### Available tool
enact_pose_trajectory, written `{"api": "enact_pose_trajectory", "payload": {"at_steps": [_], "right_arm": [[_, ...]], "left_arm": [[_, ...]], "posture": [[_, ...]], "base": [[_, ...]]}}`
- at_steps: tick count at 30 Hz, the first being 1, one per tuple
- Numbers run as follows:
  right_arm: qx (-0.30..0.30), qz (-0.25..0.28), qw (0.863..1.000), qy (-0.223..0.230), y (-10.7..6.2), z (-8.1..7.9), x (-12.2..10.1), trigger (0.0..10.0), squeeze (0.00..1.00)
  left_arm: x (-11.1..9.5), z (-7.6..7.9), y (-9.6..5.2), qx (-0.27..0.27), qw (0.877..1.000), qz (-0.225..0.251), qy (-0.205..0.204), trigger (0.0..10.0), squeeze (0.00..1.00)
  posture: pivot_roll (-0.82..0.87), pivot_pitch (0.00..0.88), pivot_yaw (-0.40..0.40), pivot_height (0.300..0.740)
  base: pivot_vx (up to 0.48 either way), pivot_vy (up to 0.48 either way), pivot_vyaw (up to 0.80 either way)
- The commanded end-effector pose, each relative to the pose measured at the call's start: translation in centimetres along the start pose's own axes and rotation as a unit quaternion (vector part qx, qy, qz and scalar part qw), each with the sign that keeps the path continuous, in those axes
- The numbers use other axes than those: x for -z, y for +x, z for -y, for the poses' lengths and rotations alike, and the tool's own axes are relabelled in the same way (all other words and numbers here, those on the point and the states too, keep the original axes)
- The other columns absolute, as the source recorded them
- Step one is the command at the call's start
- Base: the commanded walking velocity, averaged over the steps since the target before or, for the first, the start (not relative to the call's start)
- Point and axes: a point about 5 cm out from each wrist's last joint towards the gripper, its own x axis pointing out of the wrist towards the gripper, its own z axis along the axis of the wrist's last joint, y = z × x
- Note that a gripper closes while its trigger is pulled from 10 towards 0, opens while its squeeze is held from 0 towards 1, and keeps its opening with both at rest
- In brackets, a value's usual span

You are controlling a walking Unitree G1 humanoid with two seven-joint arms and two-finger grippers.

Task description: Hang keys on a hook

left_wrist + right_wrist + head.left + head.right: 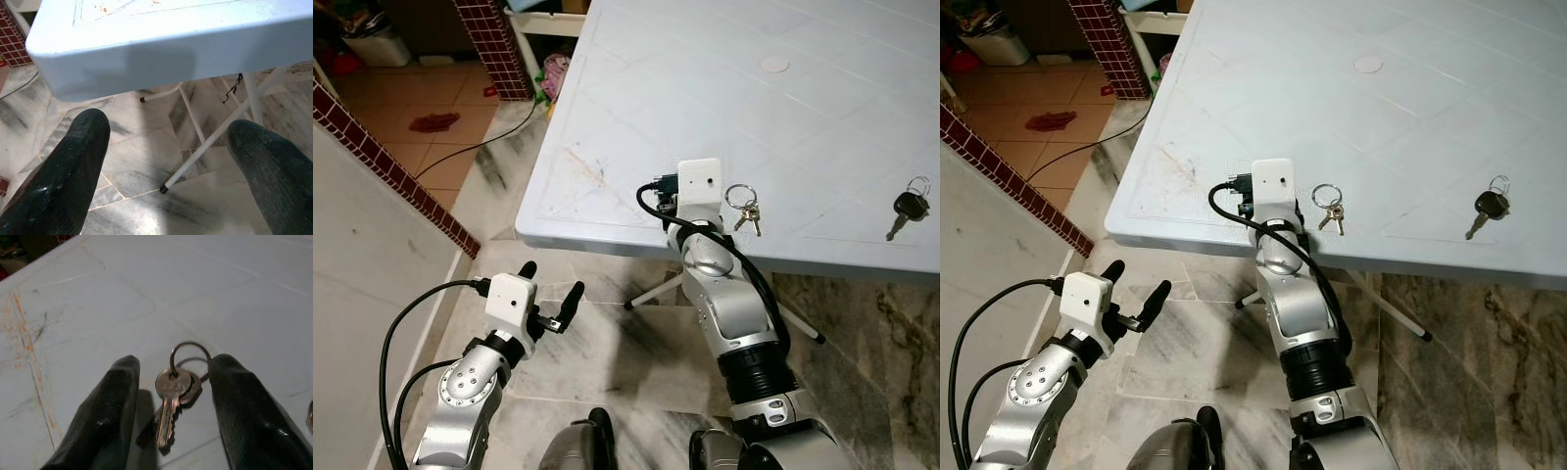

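On the table (pixel 636 108), right fingers (pixel 112 406) spread wide, straddling the keys (pixel 172 396), unclamped.

Bright, even light on the pale table (pixel 822 108); the right wrist view is dimmer, its near fingers (pixel 98 421) blurred.

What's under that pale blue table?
Under the table you can see marble floor and thin white legs with dark tips. The tabletop hides the rest of the frame.

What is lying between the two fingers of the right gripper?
The keys on their ring lie on the table between the open fingers of the right gripper, seen in the right wrist view.
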Motion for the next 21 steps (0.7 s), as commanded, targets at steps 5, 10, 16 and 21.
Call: {"api": "enact_pose_trajectory", "payload": {"at_steps": [5, 10, 16, 21], "right_arm": [[-0.002, -0.032, 0.999, 0.018, 0.4, -0.8, 1.0, 10.0, 1.00], [0.002, -0.037, 0.999, 0.018, 0.8, -0.8, 1.1, 10.0, 1.00], [-0.004, -0.045, 0.999, 0.028, 1.6, -1.1, 1.2, 10.0, 0.47], [-0.001, -0.039, 0.999, 0.021, 2.2, -0.9, 0.8, 10.0, 0.00]], "left_arm": [[0.6, -0.5, -0.7, -0.006, 1.000, -0.014, 0.004, 10.0, 0.00], [0.6, -0.5, -0.8, -0.006, 1.000, -0.014, 0.005, 10.0, 0.00], [0.6, -0.7, -0.8, -0.007, 1.000, -0.014, 0.006, 10.0, 0.00], [0.6, -0.6, -0.9, -0.005, 1.000, -0.015, 0.006, 10.0, 0.00]], "posture": [[0.02, 0.227, 0.135, 0.740], [0.03, 0.226, 0.137, 0.740], [0.03, 0.229, 0.138, 0.740], [0.03, 0.233, 0.141, 0.740]], "base": [[0.000, 0.000, 0.00], [0.000, 0.000, 0.00], [0.000, 0.000, 0.00], [0.000, 0.000, 0.00]]}}
